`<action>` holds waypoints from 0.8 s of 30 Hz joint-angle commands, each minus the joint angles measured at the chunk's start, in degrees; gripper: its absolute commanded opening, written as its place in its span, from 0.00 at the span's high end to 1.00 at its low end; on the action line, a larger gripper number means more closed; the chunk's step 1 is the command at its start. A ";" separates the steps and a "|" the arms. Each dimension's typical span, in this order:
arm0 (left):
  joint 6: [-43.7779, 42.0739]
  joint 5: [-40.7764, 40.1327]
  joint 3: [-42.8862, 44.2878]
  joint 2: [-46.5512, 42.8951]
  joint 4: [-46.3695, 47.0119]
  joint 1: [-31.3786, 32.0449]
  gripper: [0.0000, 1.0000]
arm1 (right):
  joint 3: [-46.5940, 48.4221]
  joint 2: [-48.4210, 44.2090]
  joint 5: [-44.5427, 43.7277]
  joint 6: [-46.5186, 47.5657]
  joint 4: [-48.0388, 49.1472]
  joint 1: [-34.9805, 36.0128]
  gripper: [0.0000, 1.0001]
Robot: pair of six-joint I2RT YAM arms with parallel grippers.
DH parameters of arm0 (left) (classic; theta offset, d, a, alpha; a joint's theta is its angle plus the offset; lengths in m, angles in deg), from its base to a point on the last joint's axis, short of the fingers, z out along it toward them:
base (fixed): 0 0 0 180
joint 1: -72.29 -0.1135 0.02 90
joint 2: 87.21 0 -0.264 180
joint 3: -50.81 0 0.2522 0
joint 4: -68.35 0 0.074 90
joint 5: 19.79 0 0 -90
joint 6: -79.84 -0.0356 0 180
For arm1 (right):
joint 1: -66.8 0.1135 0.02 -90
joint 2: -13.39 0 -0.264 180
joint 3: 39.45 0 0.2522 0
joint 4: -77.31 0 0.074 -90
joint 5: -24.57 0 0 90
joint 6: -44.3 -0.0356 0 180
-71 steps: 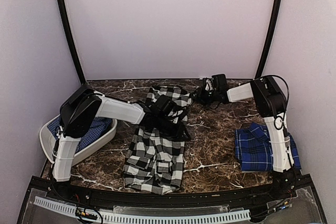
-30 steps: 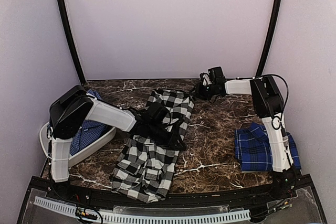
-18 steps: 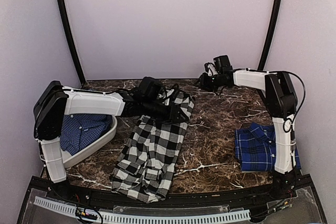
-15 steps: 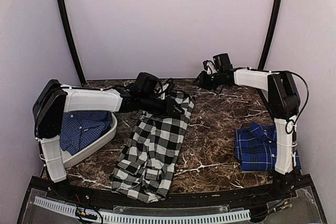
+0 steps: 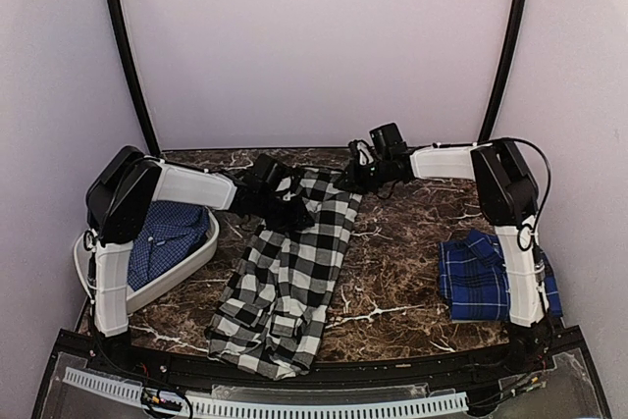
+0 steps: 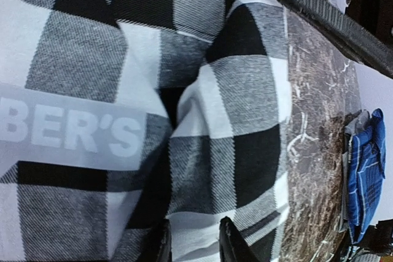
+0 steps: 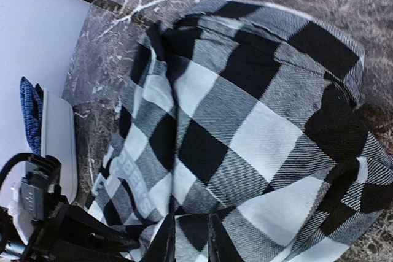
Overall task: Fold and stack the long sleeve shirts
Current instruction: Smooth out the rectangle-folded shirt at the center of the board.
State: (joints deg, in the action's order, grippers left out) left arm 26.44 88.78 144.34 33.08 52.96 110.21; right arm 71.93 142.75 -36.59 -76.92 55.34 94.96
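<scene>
Left gripper (image 6: 193,246), right gripper (image 7: 189,240): each nearly closed, over the checked shirt (image 5: 294,262), left not yet gripping it, whether right grips it cannot tell | table (image 5: 402,242): checked shirt lengthwise mid-table, near end rumpled | blue plaid shirt (image 5: 476,277): folded, right | next: secure and lift both corners level, spread evenly

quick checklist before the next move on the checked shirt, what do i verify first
1. Hold of the left gripper on the black-and-white checked shirt: jaws are still part open over the cloth, not holding it yet.
2. Hold of the right gripper: cloth lies between the jaws, but whether they clamp it, cannot tell.
3. Grippers apart, one at each side of the shirt's far end: ok.
4. Shirt lying flat: not ok, its near end is bunched and wrinkled.
5. Folded blue plaid shirt apart from the checked one: ok.
</scene>
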 commanded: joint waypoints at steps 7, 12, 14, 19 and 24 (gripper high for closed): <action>-0.23 -5.60 -2.69 -0.05 -2.67 -1.17 0.77 | 8.49 11.89 0.60 -3.10 -2.54 -2.58 0.86; -0.31 -5.60 -3.10 -0.35 -2.59 -1.17 0.78 | 8.41 11.48 -0.51 -4.94 -2.59 -4.13 0.86; -0.54 -5.45 -3.00 -0.71 -2.57 -1.24 0.78 | 9.91 10.79 -0.73 -3.91 -3.75 -4.21 0.85; -1.44 -3.90 -0.39 -2.80 -2.85 -1.17 0.78 | 12.87 6.96 -3.02 -0.18 -7.22 -3.25 0.84; -1.48 -3.66 2.45 -5.22 -4.68 -1.18 0.77 | 10.10 1.30 -4.96 1.38 -7.55 -0.72 0.82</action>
State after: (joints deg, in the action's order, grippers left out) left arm 26.00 84.75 144.42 33.52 51.19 109.31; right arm 82.93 151.19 -38.91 -78.01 48.23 91.73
